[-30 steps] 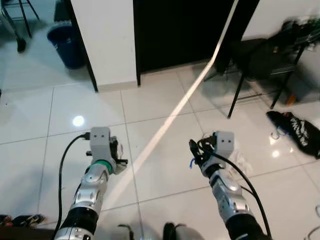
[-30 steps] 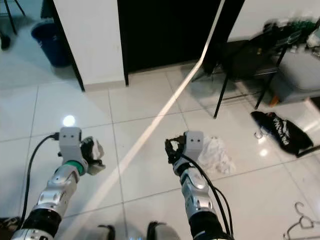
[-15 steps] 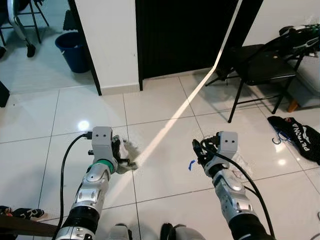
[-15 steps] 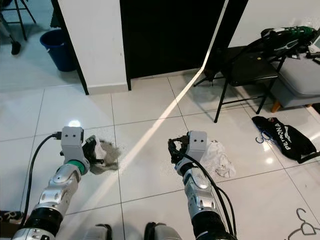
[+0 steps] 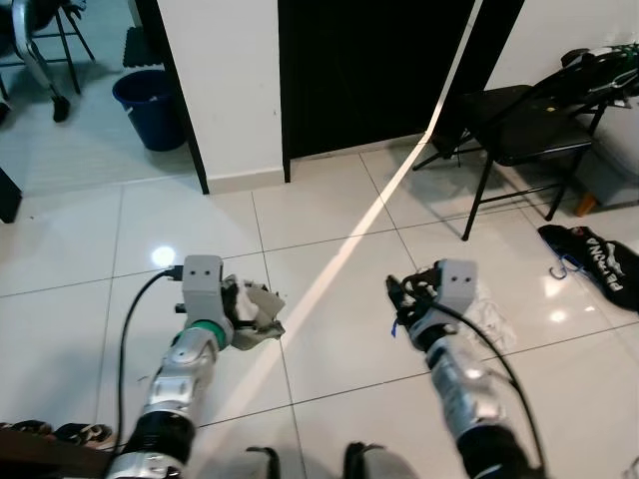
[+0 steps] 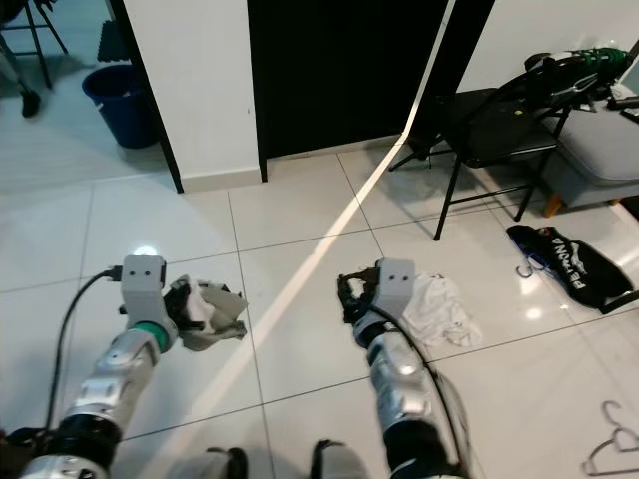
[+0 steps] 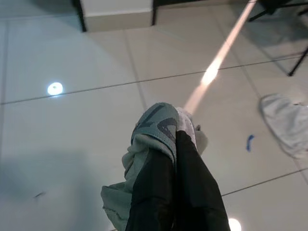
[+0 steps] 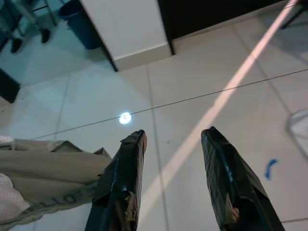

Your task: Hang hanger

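My left gripper [image 5: 243, 317] is held out low over the white tile floor, shut on a crumpled grey-green garment [image 5: 258, 311]. In the left wrist view the two black fingers [image 7: 159, 192] press together with the garment [image 7: 156, 126] bunched over their tips. My right gripper [image 6: 349, 291] hovers at the same height, open with nothing between its fingers [image 8: 122, 178]. A thin wire hanger [image 6: 611, 451] lies on the floor at the far right, near me.
A white cloth [image 6: 439, 307] lies on the tiles just right of the right gripper. A black garment [image 6: 559, 264] with a hook beside it lies further right. Behind stand a black folding chair [image 6: 489, 135], a grey sofa [image 6: 599, 150], a dark doorway [image 6: 329, 70] and a blue bin [image 6: 112, 100].
The whole picture has shifted a little, so the camera has moved. The garment in the left gripper now spreads out further to the right. Both arms keep much the same pose.
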Robot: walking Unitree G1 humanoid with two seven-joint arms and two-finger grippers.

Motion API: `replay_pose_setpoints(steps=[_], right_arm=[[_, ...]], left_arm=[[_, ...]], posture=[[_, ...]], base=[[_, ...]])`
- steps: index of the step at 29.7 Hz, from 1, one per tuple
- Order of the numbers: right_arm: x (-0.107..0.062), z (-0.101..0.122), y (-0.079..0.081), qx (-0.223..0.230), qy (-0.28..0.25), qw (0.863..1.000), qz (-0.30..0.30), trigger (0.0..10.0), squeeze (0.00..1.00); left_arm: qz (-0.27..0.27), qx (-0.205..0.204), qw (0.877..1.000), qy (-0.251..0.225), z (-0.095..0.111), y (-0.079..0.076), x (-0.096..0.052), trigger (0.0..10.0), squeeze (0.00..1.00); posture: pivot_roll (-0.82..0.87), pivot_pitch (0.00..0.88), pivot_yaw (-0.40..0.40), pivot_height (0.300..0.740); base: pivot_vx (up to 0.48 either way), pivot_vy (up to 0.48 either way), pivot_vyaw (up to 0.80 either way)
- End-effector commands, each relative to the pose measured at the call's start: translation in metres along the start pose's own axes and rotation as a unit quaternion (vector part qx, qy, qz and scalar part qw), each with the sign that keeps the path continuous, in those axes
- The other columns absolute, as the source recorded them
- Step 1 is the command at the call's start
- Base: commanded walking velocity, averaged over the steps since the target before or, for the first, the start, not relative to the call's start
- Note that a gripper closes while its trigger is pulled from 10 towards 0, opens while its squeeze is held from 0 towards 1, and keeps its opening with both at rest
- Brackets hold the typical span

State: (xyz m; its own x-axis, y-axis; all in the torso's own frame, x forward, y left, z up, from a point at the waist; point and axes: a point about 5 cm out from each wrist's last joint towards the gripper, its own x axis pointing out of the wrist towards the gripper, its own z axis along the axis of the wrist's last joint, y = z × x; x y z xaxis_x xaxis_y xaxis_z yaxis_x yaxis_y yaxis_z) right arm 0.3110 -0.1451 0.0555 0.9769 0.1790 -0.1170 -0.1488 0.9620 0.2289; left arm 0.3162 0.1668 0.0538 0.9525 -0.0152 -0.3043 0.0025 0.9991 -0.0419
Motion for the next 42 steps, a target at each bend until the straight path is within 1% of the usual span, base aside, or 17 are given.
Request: replay_pose_setpoints(steps=[1,5,9,10,11,18,19,23,25,28,33,39,42], right_arm=[[-0.003,-0.004,-0.005,0.003,0.009,1.000,-0.009,10.0,0.00],[-0.004,-0.005,-0.006,0.004,0.009,1.000,-0.011,10.0,0.00],[-0.005,-0.006,-0.007,0.005,0.009,1.000,-0.013,10.0,0.00],[-0.005,-0.006,-0.007,0.006,0.009,1.000,-0.014,10.0,0.00],[-0.006,-0.006,-0.007,0.006,0.009,1.000,-0.015,10.0,0.00],[-0.006,-0.006,-0.008,0.008,0.009,1.000,-0.017,10.0,0.00],[-0.006,-0.006,-0.008,0.008,0.009,1.000,-0.017,10.0,0.00],[-0.007,-0.007,-0.008,0.009,0.010,1.000,-0.017,10.0,0.00],[-0.007,-0.007,-0.008,0.009,0.010,1.000,-0.017,10.0,0.00],[-0.007,-0.007,-0.008,0.009,0.012,1.000,-0.015,10.0,0.00],[-0.006,-0.008,-0.007,0.008,0.016,1.000,-0.012,10.0,0.00],[-0.005,-0.012,-0.006,0.009,0.024,1.000,-0.012,10.0,0.00],[-0.007,-0.014,-0.006,0.011,0.026,1.000,-0.014,10.0,0.00]], left_arm=[[-0.007,0.000,1.000,0.016,-0.009,-0.003,-0.002,10.0,0.00],[-0.020,0.010,1.000,0.019,-0.008,-0.007,-0.001,10.0,0.00],[-0.022,0.010,1.000,0.018,-0.008,-0.007,-0.001,10.0,0.00],[-0.028,0.023,0.999,0.016,-0.008,-0.007,-0.001,10.0,0.00],[-0.028,0.024,0.999,0.016,-0.008,-0.007,-0.001,10.0,0.00],[-0.013,0.000,1.000,0.022,-0.008,-0.002,-0.001,10.0,0.00],[0.000,-0.015,1.000,0.023,-0.009,0.001,-0.001,10.0,0.00],[0.017,-0.006,0.999,0.034,-0.011,0.005,0.000,10.0,0.00],[0.016,-0.002,0.999,0.035,-0.011,0.005,0.000,10.0,0.00],[0.010,-0.013,0.999,0.031,-0.011,0.003,-0.001,10.0,0.00],[0.012,-0.012,0.999,0.032,-0.011,0.003,-0.001,10.0,0.00],[0.022,-0.011,0.999,0.033,-0.013,0.008,-0.002,10.0,0.00],[0.024,-0.003,0.999,0.030,-0.014,0.009,-0.004,10.0,0.00]], posture=[[0.00,0.081,0.030,0.740],[0.00,0.080,0.035,0.740],[0.00,0.081,0.037,0.740],[0.00,0.082,0.040,0.740],[0.00,0.083,0.042,0.740],[0.00,0.082,0.043,0.740],[0.00,0.084,0.046,0.740],[0.00,0.088,0.042,0.740],[0.00,0.088,0.042,0.740],[0.01,0.091,0.035,0.740],[0.01,0.097,0.026,0.740],[0.02,0.102,0.017,0.740],[0.03,0.103,0.015,0.740]], base=[[0.000,0.000,0.00],[0.000,0.000,0.00],[0.000,0.000,0.00],[0.000,0.000,0.00],[0.000,0.000,0.00],[0.000,-0.349,0.00],[0.000,-0.240,0.00],[0.000,-0.060,0.00],[0.000,0.000,0.00],[0.000,0.000,0.00],[0.000,0.000,0.00],[0.000,0.000,0.00],[0.000,0.000,0.00]])
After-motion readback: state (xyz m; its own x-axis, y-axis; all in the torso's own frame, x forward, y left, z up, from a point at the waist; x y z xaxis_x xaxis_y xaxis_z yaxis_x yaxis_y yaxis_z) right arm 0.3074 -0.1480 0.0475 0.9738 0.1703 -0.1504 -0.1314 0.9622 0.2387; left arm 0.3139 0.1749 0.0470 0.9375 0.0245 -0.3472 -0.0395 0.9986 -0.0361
